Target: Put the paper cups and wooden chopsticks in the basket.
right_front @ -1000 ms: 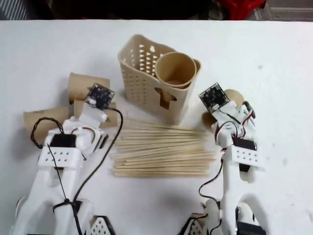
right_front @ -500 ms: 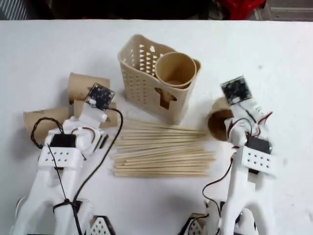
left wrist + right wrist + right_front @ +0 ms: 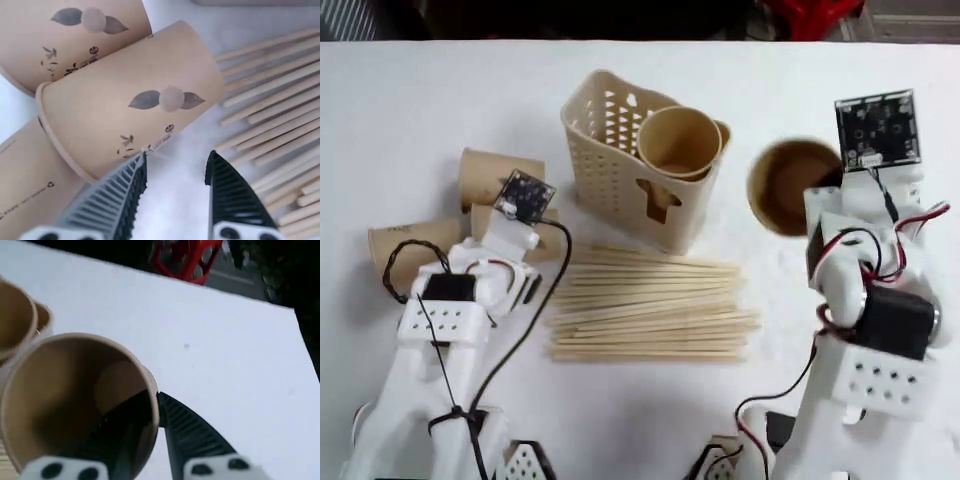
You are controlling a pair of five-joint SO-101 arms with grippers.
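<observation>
Here: a white table (image 3: 440, 90) carries everything. A tan slotted basket (image 3: 605, 150) stands upright near the middle, with one paper cup (image 3: 678, 140) mouth-up in its right end. The wooden chopsticks (image 3: 650, 315) lie in a loose flat pile just in front of the basket, between the arms. Three side-lying cups (image 3: 485, 172) are bunched at the left. The left gripper (image 3: 177, 156) hangs by the nearest lying cup (image 3: 135, 100), jaws parted, gripping nothing. The right gripper (image 3: 152, 397) is clamped on the wall of the held cup (image 3: 792, 185), one finger inside, one outside. That cup is mouth-up, just right of the basket.
</observation>
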